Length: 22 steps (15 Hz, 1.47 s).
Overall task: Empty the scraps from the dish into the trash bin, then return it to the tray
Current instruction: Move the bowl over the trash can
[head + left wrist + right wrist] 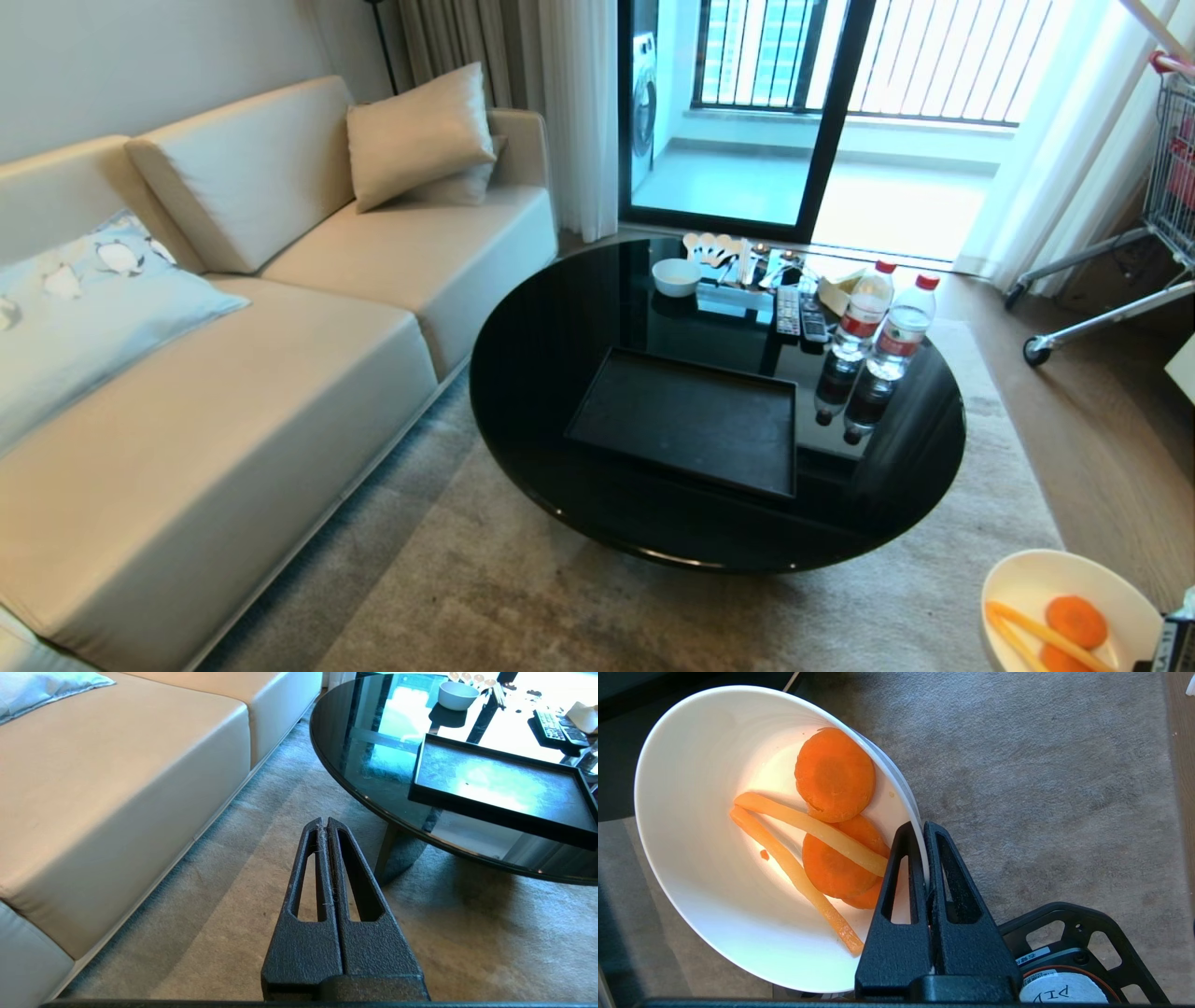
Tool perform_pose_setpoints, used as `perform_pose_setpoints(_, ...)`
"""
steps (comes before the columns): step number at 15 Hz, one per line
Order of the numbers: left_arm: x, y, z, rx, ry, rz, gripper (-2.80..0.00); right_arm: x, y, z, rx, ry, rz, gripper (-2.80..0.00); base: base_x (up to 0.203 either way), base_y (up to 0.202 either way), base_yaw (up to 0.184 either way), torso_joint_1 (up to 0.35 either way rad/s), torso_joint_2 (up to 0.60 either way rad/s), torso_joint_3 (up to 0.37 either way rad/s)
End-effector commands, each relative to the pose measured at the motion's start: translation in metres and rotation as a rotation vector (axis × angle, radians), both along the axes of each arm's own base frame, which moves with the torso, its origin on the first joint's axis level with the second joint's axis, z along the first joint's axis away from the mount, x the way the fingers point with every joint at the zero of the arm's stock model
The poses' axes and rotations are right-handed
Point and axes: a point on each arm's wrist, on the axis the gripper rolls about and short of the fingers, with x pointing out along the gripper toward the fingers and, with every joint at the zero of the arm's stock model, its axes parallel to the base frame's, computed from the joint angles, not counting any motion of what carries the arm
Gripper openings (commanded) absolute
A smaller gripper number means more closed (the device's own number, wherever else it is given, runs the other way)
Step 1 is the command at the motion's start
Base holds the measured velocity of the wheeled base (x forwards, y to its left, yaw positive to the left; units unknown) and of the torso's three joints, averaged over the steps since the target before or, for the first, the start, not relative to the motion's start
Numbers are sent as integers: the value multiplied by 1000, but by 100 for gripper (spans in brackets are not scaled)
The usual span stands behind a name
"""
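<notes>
Fingers (pixel 920 858) of the right gripper (pixel 923 833) are clamping the rim of the bowl (pixel 714 858), holding the glossy white dish over the carpet (pixel 1041 788), off the bench (pixel 551 355). Carrot rounds (pixel 835 774) and pale sticks (pixel 808 828) are lying inside. The left gripper (pixel 323 823) is hanging shut above the carpet. The black tray (pixel 691 420) is sitting bare.

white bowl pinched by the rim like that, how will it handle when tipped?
The dish looks glossy and rigid, so the right end effector, shut on its thin rim, could let it slip or pivot. Probably breakable if dropped. The scraps lie loose, so they should slide out readily.
</notes>
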Motion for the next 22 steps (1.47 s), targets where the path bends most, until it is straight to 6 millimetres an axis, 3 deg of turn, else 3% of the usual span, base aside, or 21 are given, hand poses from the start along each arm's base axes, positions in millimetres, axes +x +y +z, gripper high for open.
perform_pose_setpoints(1, 0, 0, 0, 0, -1, 1, -280, 1, 0, -1, -1, 6, -5, -280, 0, 0, 0, 0, 0, 0)
perform_pose_setpoints(12, 0, 0, 0, -2, -1, 1, -280, 0, 0, -2, 1, 10, -7, -280, 1, 1, -5, 0, 0, 0)
perform_pose_setpoints(22, 0, 0, 0, 0, -1, 1, -280, 1, 0, -2, 2, 10, -8, -280, 1, 9, -161, 1, 3, 2)
